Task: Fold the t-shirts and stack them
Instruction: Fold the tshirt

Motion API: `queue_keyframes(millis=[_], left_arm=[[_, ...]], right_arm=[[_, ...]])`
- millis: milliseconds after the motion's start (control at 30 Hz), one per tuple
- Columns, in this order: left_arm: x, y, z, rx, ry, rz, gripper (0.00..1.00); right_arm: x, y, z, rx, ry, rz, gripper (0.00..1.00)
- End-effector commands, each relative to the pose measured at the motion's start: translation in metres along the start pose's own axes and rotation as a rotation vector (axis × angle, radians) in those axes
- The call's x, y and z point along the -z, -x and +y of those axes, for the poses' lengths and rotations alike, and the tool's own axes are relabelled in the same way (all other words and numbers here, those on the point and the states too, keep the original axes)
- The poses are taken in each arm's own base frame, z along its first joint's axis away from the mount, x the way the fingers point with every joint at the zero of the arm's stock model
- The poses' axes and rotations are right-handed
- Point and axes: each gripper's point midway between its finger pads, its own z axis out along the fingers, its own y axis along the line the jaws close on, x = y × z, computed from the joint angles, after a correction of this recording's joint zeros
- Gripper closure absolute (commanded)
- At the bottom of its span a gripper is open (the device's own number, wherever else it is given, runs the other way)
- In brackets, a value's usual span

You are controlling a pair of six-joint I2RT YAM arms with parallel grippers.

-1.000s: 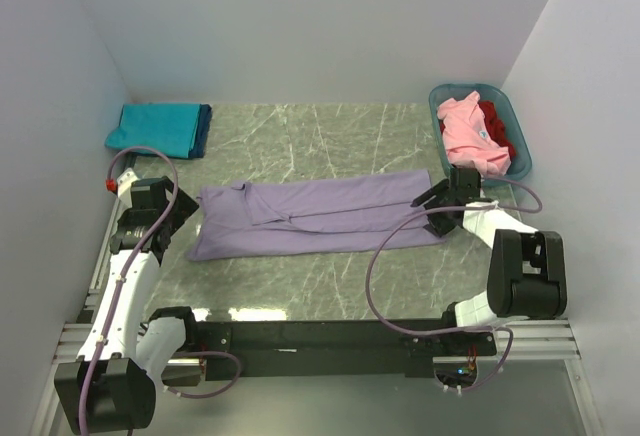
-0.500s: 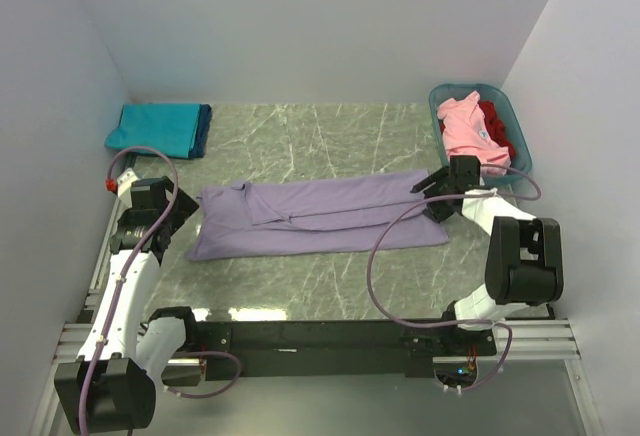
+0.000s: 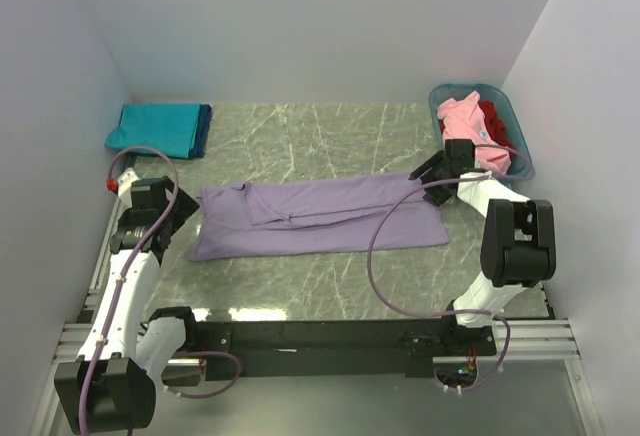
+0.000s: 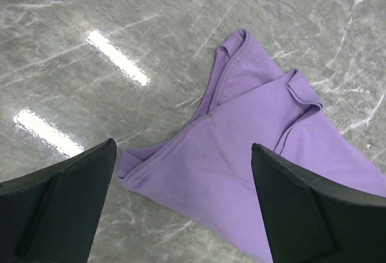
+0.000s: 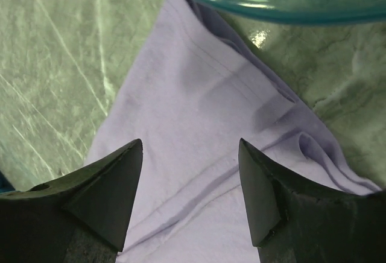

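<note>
**Lavender t-shirt laid out as a long band, both grippers poised at its ends**

The lavender t-shirt (image 3: 320, 216) lay flat across the middle of the worktop (image 3: 330, 136), folded lengthwise into a long band running left to right. Its left end stayed broad with a stitched edge curled up (image 4: 253, 148). Its right end showed shallow creases and a folded-under rim (image 5: 199, 124).

The right gripper (image 3: 430, 184) stood over the far right corner of the band, its fingers well apart with the cloth visible between them (image 5: 190, 145). No cloth was pinched. The left gripper (image 3: 178, 212) stood just beside the left end, its fingers spread as wide as they would go and holding nothing. The wrist view (image 4: 184, 148) showed the left end of the shirt framed between them.

Just beyond the right gripper, in the far right corner of the worktop, stood a teal-blue basket (image 3: 505, 106), its rim close above the shirt's corner in the wrist view (image 5: 271, 6). It held a crumpled pink t-shirt (image 3: 465, 126) and, beside it, a red t-shirt (image 3: 500, 131). In the far left corner, well apart from the band, a folded teal t-shirt (image 3: 155, 128) lay on a dark blue t-shirt (image 3: 205, 128), of which only the right edge showed.
</note>
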Motion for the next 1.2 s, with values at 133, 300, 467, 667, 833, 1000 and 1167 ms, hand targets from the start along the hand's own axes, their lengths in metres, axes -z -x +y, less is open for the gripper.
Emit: queue_keyframes(millis=[133,300,467,667,833,1000,1167], left_arm=[[-0.005,-0.015,-0.018,-0.029,-0.075,0.074,0.0],[-0.002,-0.043,-0.05,-0.041,-0.139,0.194,0.03],[-0.011,-0.068,-0.066,-0.053,-0.153,0.276,0.12],[-0.036,-0.091,-0.057,-0.074,-0.066,0.364,0.26],[-0.053,-0.118,-0.026,-0.083,0.101,0.441,0.34],[-0.05,-0.137,0.008,-0.055,0.216,0.502,0.37],[-0.037,-0.127,0.033,0.01,0.261,0.481,0.34]], right_arm=[[0.043,0.009,0.005,0.181,0.006,-0.076,0.34],[0.054,-0.015,-0.026,0.229,-0.037,-0.022,0.38],[0.061,-0.034,-0.055,0.211,-0.063,0.02,0.43],[0.061,-0.034,-0.095,0.124,-0.121,0.044,0.45],[0.055,-0.038,-0.123,0.055,-0.18,0.075,0.45],[0.055,-0.043,-0.146,0.011,-0.249,0.096,0.45],[0.062,-0.04,-0.157,-0.034,-0.275,0.064,0.45]])
